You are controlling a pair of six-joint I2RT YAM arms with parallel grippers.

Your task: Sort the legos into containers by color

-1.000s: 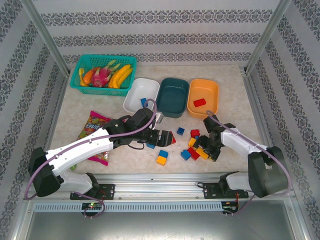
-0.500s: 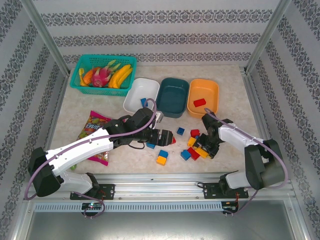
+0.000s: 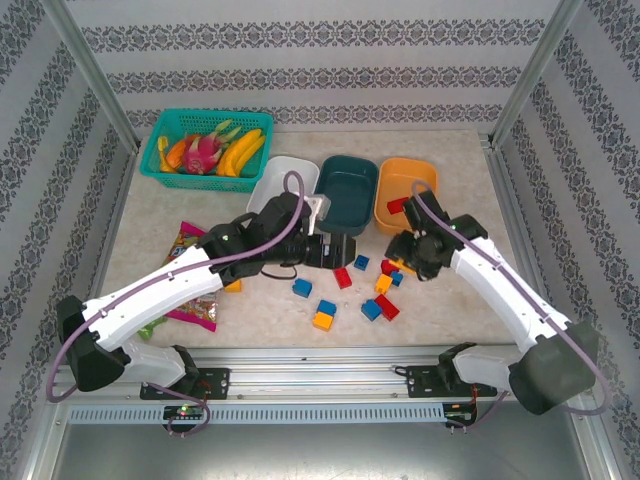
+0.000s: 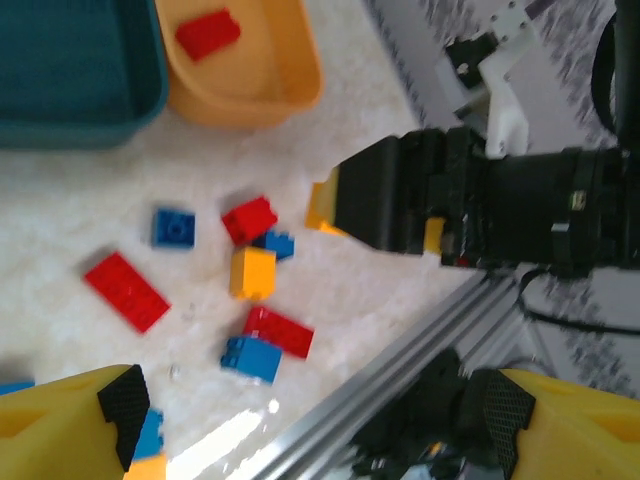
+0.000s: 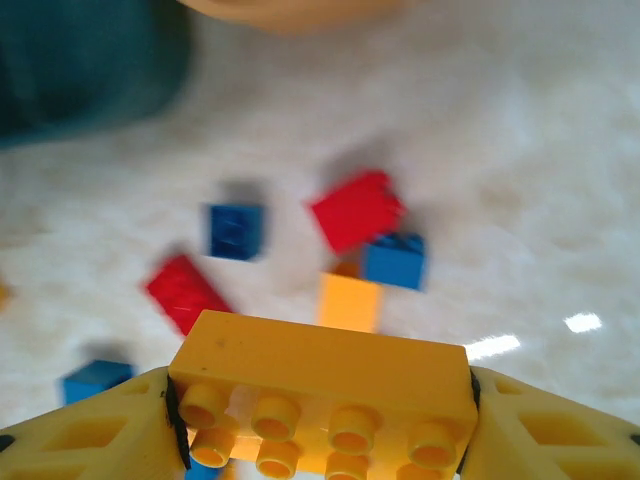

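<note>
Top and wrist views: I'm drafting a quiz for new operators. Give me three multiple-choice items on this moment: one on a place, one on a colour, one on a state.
1. The red brick lying inside a dish is in which dish?
A white; B teal; C orange.
2. What colour is the brick in the right end effector?
A yellow; B blue; C red.
3. How is the left end effector?
A shut on a brick; B open, holding nothing; C shut on a bag.

Key:
1 C: the left wrist view shows it in the orange dish.
2 A: a yellow brick sits clamped in it, studs toward the camera.
3 B: its jaws stand wide apart with nothing between them.
</note>
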